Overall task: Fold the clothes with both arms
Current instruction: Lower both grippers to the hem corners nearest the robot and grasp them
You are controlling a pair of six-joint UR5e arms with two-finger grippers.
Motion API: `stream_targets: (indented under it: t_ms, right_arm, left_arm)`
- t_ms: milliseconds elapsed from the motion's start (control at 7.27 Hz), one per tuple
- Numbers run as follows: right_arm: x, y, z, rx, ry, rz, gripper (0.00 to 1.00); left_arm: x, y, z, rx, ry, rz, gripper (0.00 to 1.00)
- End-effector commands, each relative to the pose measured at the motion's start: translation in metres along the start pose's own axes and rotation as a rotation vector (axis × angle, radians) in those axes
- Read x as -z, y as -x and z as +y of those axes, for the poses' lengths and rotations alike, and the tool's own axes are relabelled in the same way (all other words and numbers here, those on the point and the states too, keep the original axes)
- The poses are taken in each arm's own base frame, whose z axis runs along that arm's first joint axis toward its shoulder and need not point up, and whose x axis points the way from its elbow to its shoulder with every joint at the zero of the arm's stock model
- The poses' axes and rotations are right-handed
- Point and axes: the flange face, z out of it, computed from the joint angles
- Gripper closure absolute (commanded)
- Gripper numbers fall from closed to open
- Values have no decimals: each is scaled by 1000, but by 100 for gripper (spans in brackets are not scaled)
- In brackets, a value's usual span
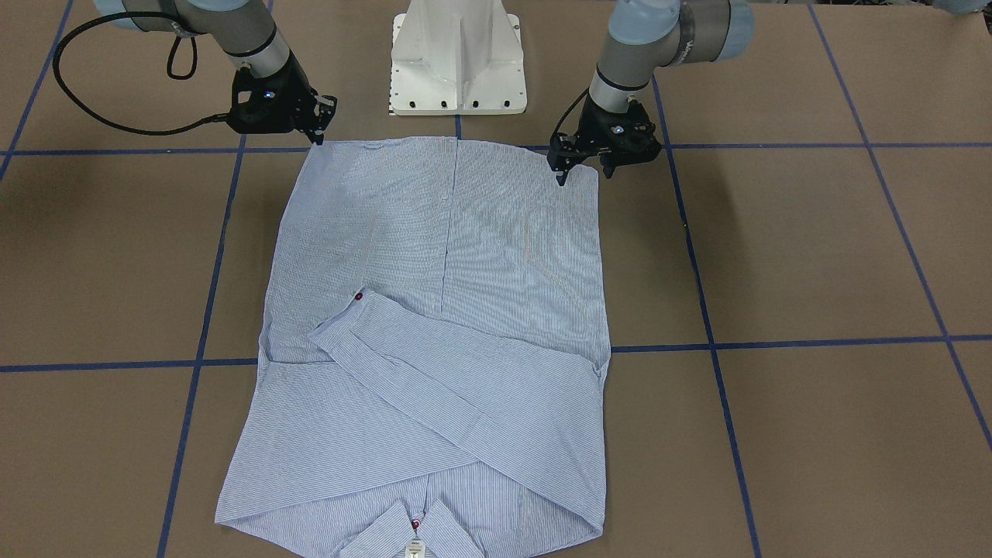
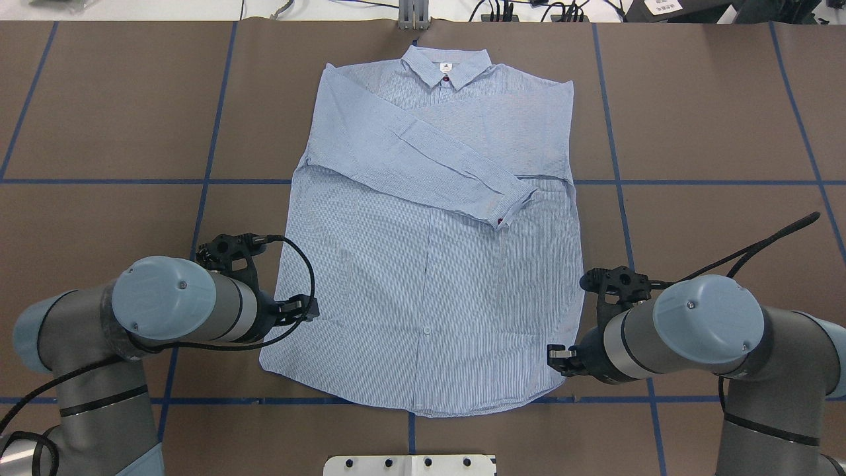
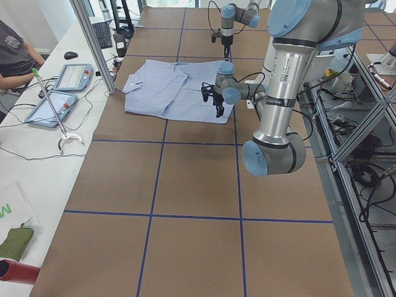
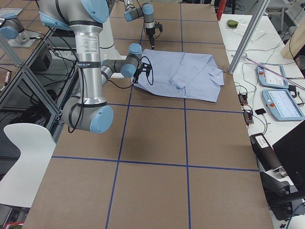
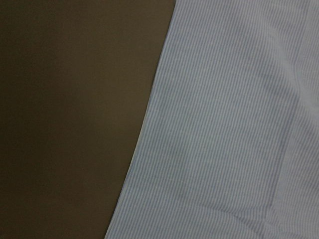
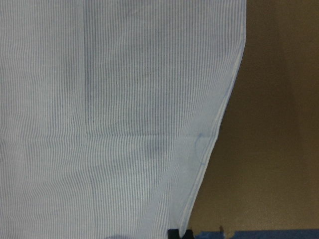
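- Left gripper (image 2: 310, 309): fingers apart, low at the shirt's left edge, near the hem corner. Nothing held. Contact with the cloth not clear.
- Shirt (image 2: 429, 277): flat on the table (image 2: 99, 119), front up, between the two grippers. Collar (image 2: 447, 66) at the far end, hem (image 2: 423, 408) nearest the robot. Sleeves (image 2: 423, 158) crossed over the chest.
- Right gripper (image 2: 555, 360): fingers shut, at the right hem corner. Corner held. Tips barely seen in its wrist view, right at the fabric edge.
- Step, as judged: taking both hem corners for the fold from bottom to collar.
  - Close on both fabric layers at matching spots.
  - Lift together, only enough to clear the table.
  - Carry level toward the collar, hem kept taut and straight.
  - Lay down without shifting the crossed sleeves.
- Containers: none to list.
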Motion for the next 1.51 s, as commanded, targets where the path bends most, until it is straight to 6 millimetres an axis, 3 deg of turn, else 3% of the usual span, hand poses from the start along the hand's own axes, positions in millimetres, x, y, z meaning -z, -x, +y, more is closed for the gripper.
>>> stream_targets:
  t_ms: [0,1376]
  right_arm:
    - [3,0,-1,-4,-1,-4,100]
    - [8,-2,-11,-17,-13,-8,100]
  left_arm:
    - [-16,5,9,-29,-15,-30,13]
    - [-26,15,14,-239,-4,-60,24]
